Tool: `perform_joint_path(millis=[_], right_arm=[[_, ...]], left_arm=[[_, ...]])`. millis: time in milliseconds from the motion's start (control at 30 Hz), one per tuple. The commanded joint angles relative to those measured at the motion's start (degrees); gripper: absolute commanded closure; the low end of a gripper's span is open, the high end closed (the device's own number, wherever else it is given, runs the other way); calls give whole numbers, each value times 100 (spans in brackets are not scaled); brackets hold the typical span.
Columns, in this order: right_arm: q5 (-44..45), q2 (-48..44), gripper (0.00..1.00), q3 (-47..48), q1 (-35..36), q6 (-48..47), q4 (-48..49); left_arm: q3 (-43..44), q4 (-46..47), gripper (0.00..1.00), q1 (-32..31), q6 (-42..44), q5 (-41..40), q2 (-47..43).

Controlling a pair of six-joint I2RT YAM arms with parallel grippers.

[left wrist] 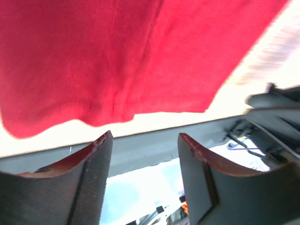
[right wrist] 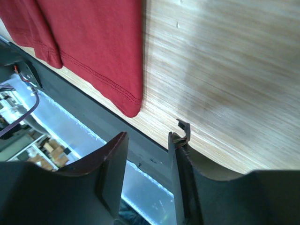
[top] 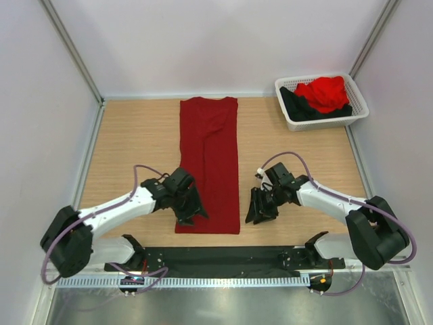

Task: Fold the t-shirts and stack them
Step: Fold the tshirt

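A dark crimson t-shirt [top: 210, 162] lies flat in the middle of the table, folded into a long narrow strip running from far to near. My left gripper [top: 188, 215] hovers at its near left corner. In the left wrist view the gripper [left wrist: 145, 138] is open and empty, just past the hem of the shirt [left wrist: 117, 56]. My right gripper [top: 260, 208] stands beside the strip's near right corner, apart from the cloth. It is open [right wrist: 149, 137] with nothing between its fingers, and the shirt's corner [right wrist: 93, 42] lies to its left.
A white latticed basket [top: 323, 123] at the back right holds a bright red shirt [top: 323, 93] on top of a black one [top: 298, 108]. The black rail of the arm bases [top: 223, 256] runs along the table's near edge. White walls enclose the wooden table [right wrist: 225, 70].
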Motion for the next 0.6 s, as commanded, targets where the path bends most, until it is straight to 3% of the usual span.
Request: perform_joint_path(millis=[0,167,300,433,567], right_arm=[[-345,-91,52,-189,39,335,606],[-398,110,51,-471,154,626,1091],[-407,181,51,-602,241,855,1459],[-416,312,51,-743,312,961,1680],[-442,462,53,-831,338,978,1812]], left_arm=[[331,-1017,39,-11,-167,-626,-632],[42,-1879,39,32,-360,-1259,-818],[-213,-1994,46,59,-422,-1716,-449],[67,-2134,53,68,-221,-2189,-150],[401,-2389,54,94,34,-2683,-35]])
